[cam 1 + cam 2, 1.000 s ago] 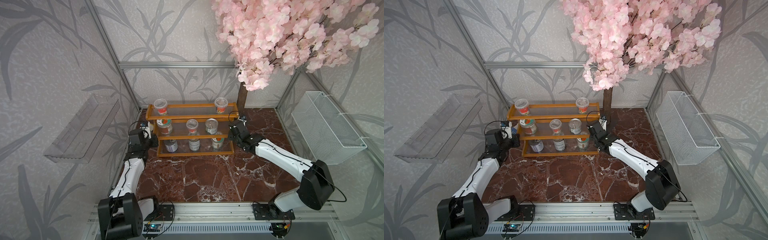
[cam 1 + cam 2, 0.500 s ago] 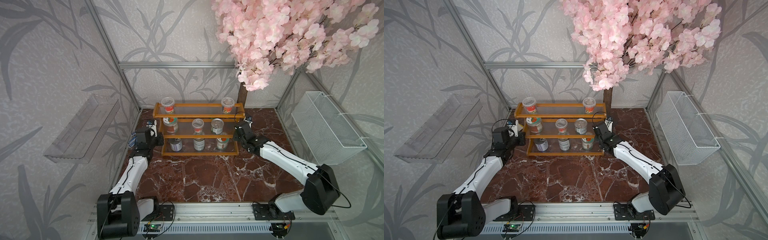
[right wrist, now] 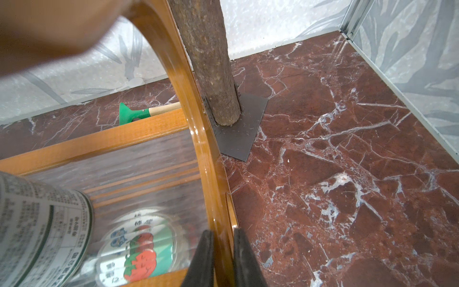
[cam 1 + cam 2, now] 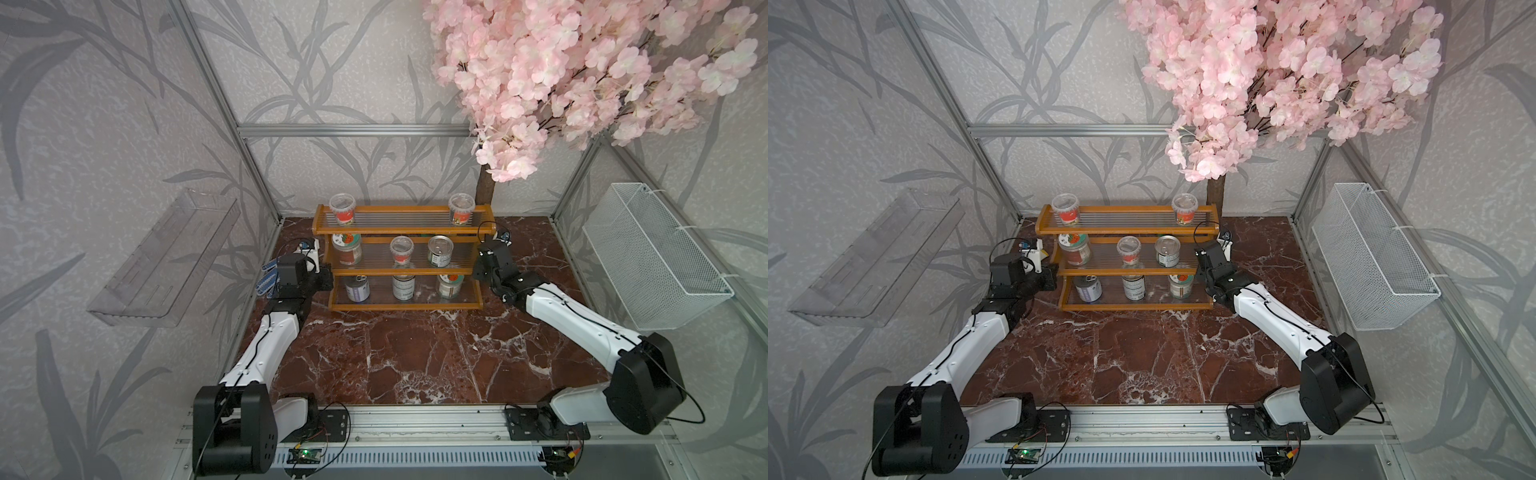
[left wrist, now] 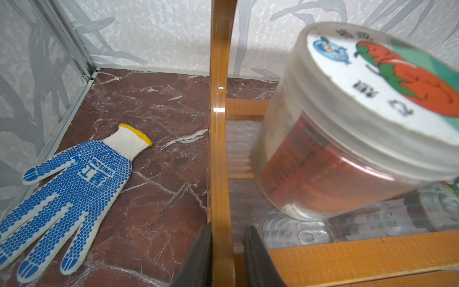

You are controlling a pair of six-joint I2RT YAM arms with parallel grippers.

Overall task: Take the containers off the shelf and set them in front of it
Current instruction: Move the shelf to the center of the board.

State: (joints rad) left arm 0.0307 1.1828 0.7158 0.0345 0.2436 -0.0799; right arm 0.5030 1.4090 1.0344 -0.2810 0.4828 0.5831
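Eight containers (image 4: 401, 250) stood on the shelf (image 4: 405, 308) in both top views: two on the upper tier, three on the middle, three on the lowest. None was on the bare marble floor (image 4: 415, 357) at six o'clock of it. The shelf's long axis ran nine to three, with the left gripper (image 4: 327, 282) at its nine o'clock end and the right gripper (image 4: 478, 272) at its three o'clock end. The containers therefore lay toward three from the left and toward nine from the right. The tomato-lid jar (image 4: 347, 249) was nearest the left arm and the tin (image 4: 440, 250) nearest the right. The jaws were too small to read there. The left wrist view showed that gripper's fingers (image 5: 201, 248) astride the shelf's side rail, one against it and a sliver of gap at the other, so whether it gripped could not be told. That view alone gave the whole work glove (image 5: 67, 198). The right wrist view showed jaws pinching the opposite rail, and a green-headed tool (image 3: 133, 114) behind the shelf that no other view caught. By my judgement, both arms would have to quit the rails before any pick.
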